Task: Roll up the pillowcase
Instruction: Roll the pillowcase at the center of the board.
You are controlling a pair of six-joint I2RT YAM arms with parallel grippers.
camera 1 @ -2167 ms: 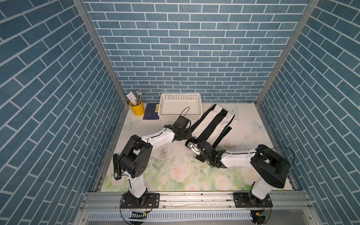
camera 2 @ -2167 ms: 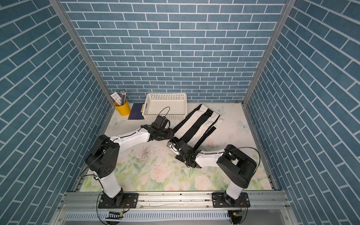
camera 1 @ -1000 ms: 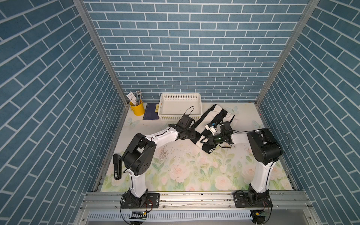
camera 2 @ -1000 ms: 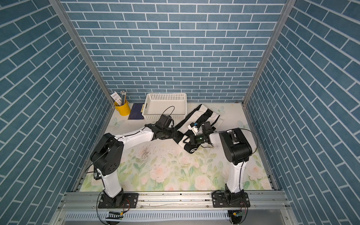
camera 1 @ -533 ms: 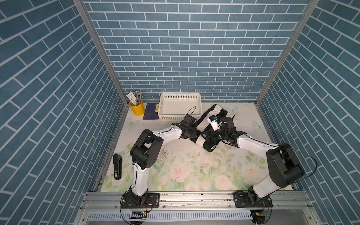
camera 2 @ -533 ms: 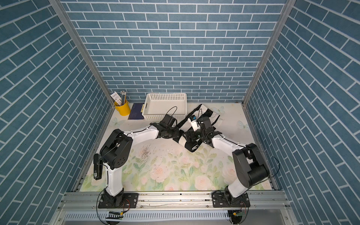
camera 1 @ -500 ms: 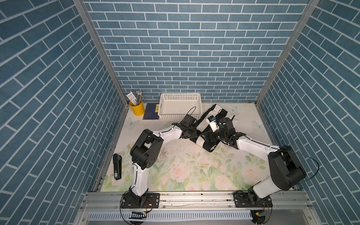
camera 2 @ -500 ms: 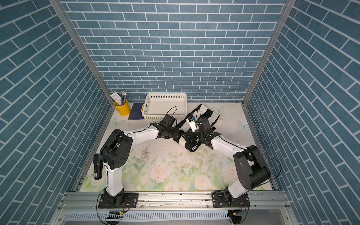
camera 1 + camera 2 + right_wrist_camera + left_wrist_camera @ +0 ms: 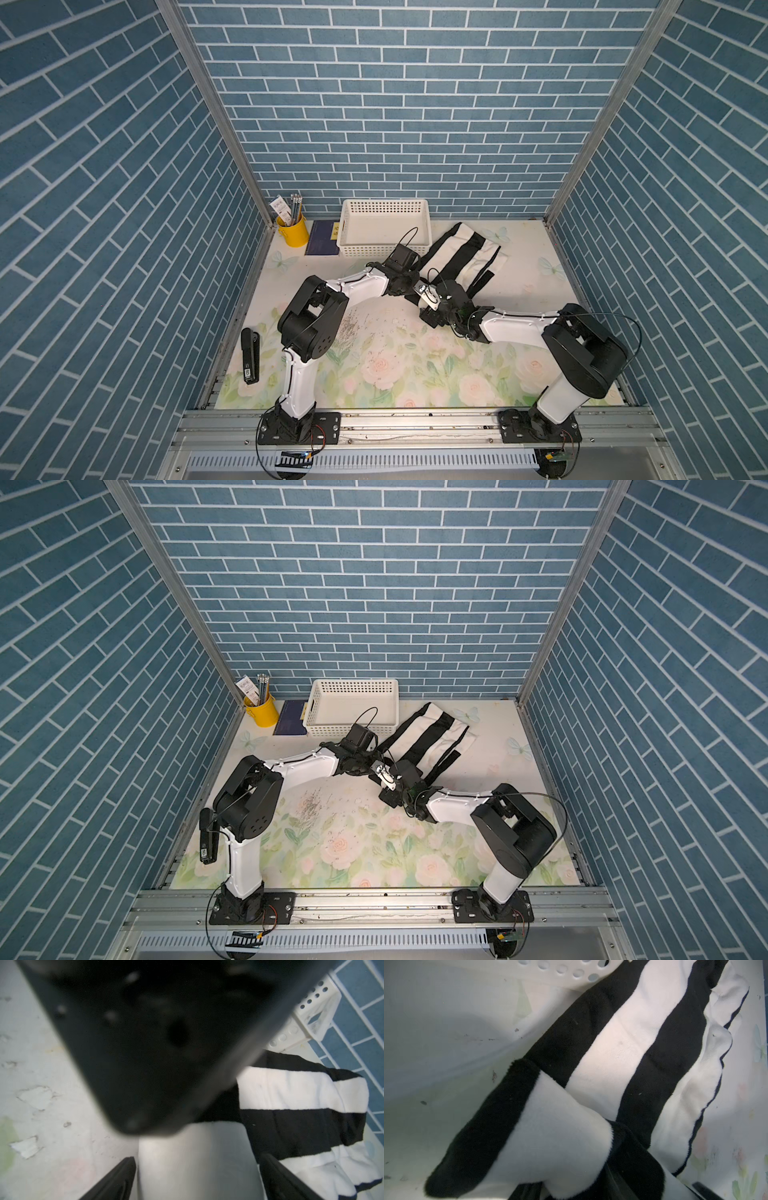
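The pillowcase [image 9: 461, 255] is lying on the floral table cover [image 9: 395, 365], right of centre in both top views. Its black and cream stripes are running diagonally from the upper right down toward the middle of the frame. In the left wrist view its outer black stripe is running right up against a corner of the white perforated basket [image 9: 365, 250], which is sitting at the back wall just left of the cloth. The lower end of the cloth is doubled over on itself into a thick fold. The left gripper [image 9: 411, 284] is clamping that fold, though only dark slivers of its fingers are peeking out under the cloth at the bottom edge of the left wrist view. The right gripper [image 9: 428, 297] is sitting just beside it at the same end, its jaws spread wide. A pale, blurred surface is filling the gap between them, and what that surface is cannot be told. The left arm's black wrist is blocking most of the right wrist view, and in both top views the two wrists are covering the folded end. Along the back wall, left of the basket, a dark blue notebook [image 9: 320, 243] is lying flat beside a yellow cup [image 9: 293, 232] holding pencils. A black stapler [image 9: 249, 355] is lying at the table's left edge, well apart from the rest.
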